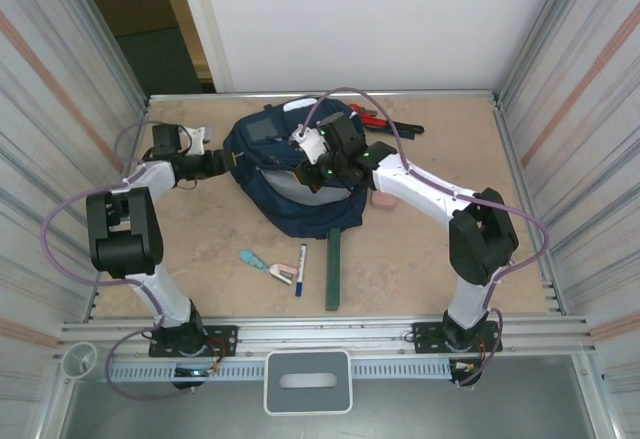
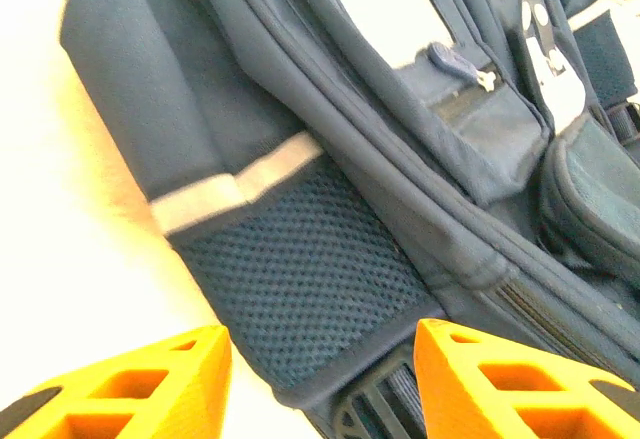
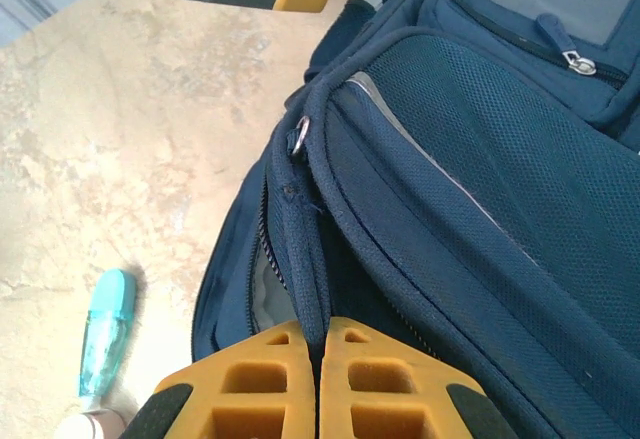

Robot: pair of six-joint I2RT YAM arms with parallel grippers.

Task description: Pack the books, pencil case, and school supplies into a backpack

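Note:
The navy backpack (image 1: 290, 184) lies in the middle of the table, its main zip partly open onto grey lining (image 3: 262, 299). My right gripper (image 1: 316, 167) (image 3: 320, 334) is shut on a dark fabric strap (image 3: 305, 239) at the edge of that opening. My left gripper (image 1: 222, 163) (image 2: 320, 359) is open at the bag's left side, the mesh side pocket (image 2: 300, 259) between its fingers but not pinched. In front of the bag lie a slim dark green book (image 1: 333, 269), a white marker with a blue cap (image 1: 301, 268) and a teal-and-pink stapler-like item (image 1: 266, 264) (image 3: 105, 329). The pink pencil case (image 1: 383, 200) peeks out beside my right arm.
Red-handled and dark tools (image 1: 385, 121) lie at the back behind the bag. Corrugated walls (image 1: 70, 109) close in both sides, and a metal rail (image 1: 320, 334) runs along the near edge. Bare tabletop (image 1: 200, 249) stretches left of the teal-and-pink item.

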